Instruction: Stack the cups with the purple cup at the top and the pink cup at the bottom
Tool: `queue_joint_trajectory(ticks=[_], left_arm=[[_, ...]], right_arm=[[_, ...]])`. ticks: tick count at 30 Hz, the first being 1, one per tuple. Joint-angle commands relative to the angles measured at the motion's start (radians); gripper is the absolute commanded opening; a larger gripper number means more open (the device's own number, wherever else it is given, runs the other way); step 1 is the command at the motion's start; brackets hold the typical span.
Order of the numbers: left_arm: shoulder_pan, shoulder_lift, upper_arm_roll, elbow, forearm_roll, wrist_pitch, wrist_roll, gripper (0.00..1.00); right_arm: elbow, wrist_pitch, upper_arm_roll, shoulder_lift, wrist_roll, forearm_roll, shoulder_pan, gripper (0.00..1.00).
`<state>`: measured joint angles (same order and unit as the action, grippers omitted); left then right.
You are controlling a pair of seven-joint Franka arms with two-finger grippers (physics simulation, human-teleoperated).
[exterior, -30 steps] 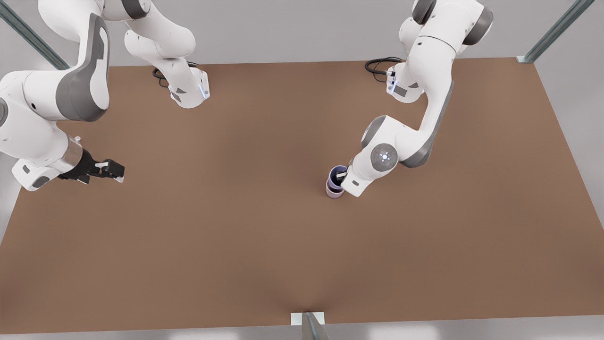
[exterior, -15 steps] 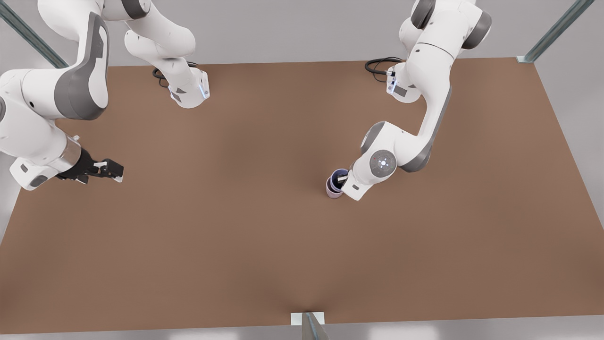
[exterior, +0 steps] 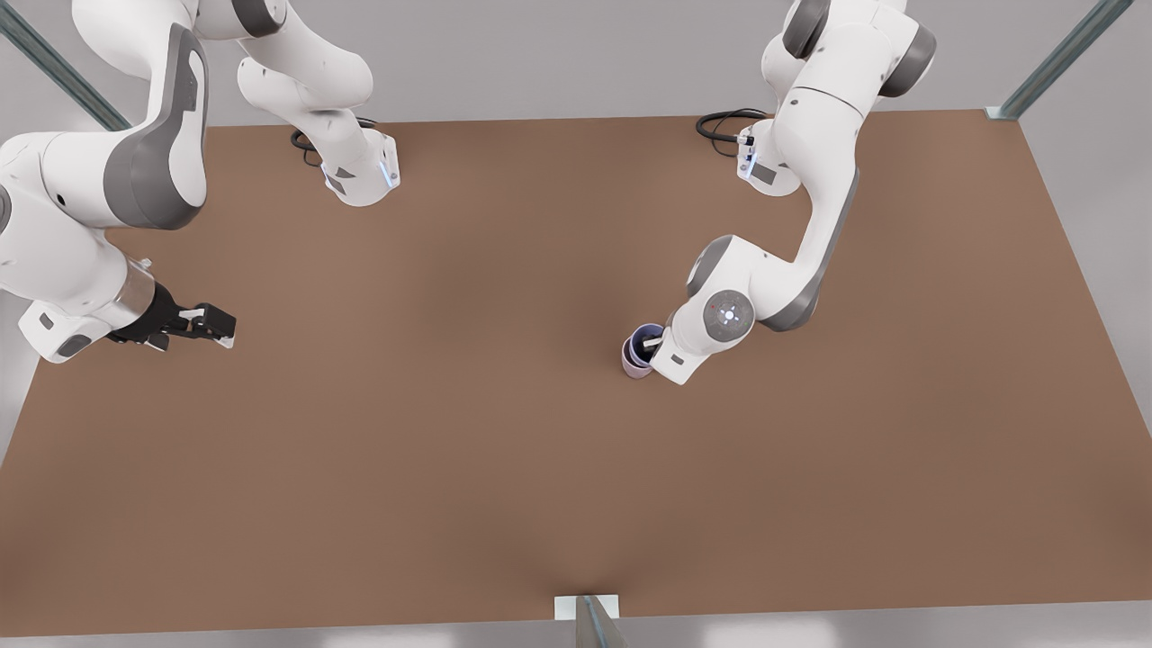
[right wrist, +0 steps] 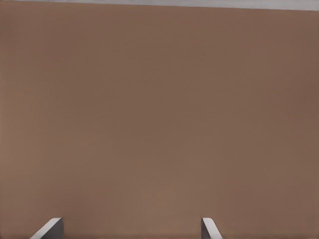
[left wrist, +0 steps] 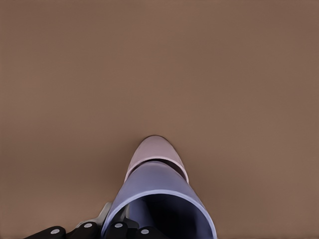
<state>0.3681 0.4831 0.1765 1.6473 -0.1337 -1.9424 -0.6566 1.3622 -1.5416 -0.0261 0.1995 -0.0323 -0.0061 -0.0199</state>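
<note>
A: What has moved since a second ago?

B: The arm on the front view's right has come down a little, and the purple cup (exterior: 643, 343) has sunk deeper into the pink cup (exterior: 635, 364). The other arm has barely shifted.

A: Which arm is which?

B: The left wrist view looks straight down at the purple cup (left wrist: 158, 201) with the pink cup (left wrist: 155, 153) under it, so the left gripper (exterior: 655, 343) is the one at the cups, on the front view's right. The right gripper (exterior: 216, 324) hangs over bare table (exterior: 432, 432) near the front view's left edge, waiting.

A: How do the jaws stand?

B: The left jaws are clamped on the purple cup's rim, one finger inside the cup and the other against its outer wall. The right jaws are spread apart with nothing between them; the right wrist view shows two fingertips (right wrist: 49, 229) wide apart over brown table.

A: Where do the cups sit?

B: Right of the table's middle in the front view, nested upright, pink below and touching the table, purple on top with its rim above the pink one.

A: So how far along is it?

B: Nearly done, I judge. The order is right and the stack looks seated. What is left is for the left gripper to let go and lift clear without tipping the stack.
</note>
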Motion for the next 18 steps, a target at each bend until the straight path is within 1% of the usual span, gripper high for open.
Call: queue_joint_trajectory(ticks=[1, 3, 6, 7, 8, 14, 16, 17, 18], left_arm=[[0.0, 0.0, 0.0, 0.0, -0.049, -0.001, 0.002, 0.21], [0.0, 0.0, 0.0, 0.0, -0.049, -0.001, 0.002, 0.3], [0.0, 0.002, 0.0, 0.0, -0.047, -0.001, 0.003, 0.36], [0.0, 0.003, 0.0, 0.0, -0.047, -0.001, 0.003, 0.42], [0.0, 0.003, 0.0, 0.0, -0.047, -0.001, 0.003, 0.44], [0.0, 0.005, 0.0, 0.0, -0.047, 0.0, 0.005, 0.45], [0.0, 0.003, 0.0, -0.001, -0.044, 0.0, 0.005, 0.5], [0.0, 0.003, -0.002, -0.003, -0.043, 0.0, 0.006, 0.64], [0.0, 0.003, 0.0, -0.007, 0.012, 0.0, -0.004, 1.0]], right_arm=[[0.0, 0.0, 0.0, 0.0, 0.0, 0.0, 0.0, 1.0], [0.0, 0.0, 0.0, 0.0, 0.0, 0.0, 0.0, 1.0], [0.0, 0.0, 0.0, 0.0, 0.0, 0.0, 0.0, 1.0], [0.0, 0.0, 0.0, 0.0, 0.0, 0.0, 0.0, 1.0], [0.0, 0.0, 0.0, -0.002, 0.0, 0.0, 0.0, 1.0], [0.0, 0.0, 0.0, 0.0, 0.0, 0.0, 0.0, 1.0], [0.0, 0.0, 0.0, -0.002, 0.0, 0.0, 0.0, 1.0], [0.0, 0.0, 0.0, -0.002, 0.0, 0.0, 0.0, 1.0], [0.0, 0.0, 0.0, 0.0, 0.0, 0.0, 0.0, 1.0]])
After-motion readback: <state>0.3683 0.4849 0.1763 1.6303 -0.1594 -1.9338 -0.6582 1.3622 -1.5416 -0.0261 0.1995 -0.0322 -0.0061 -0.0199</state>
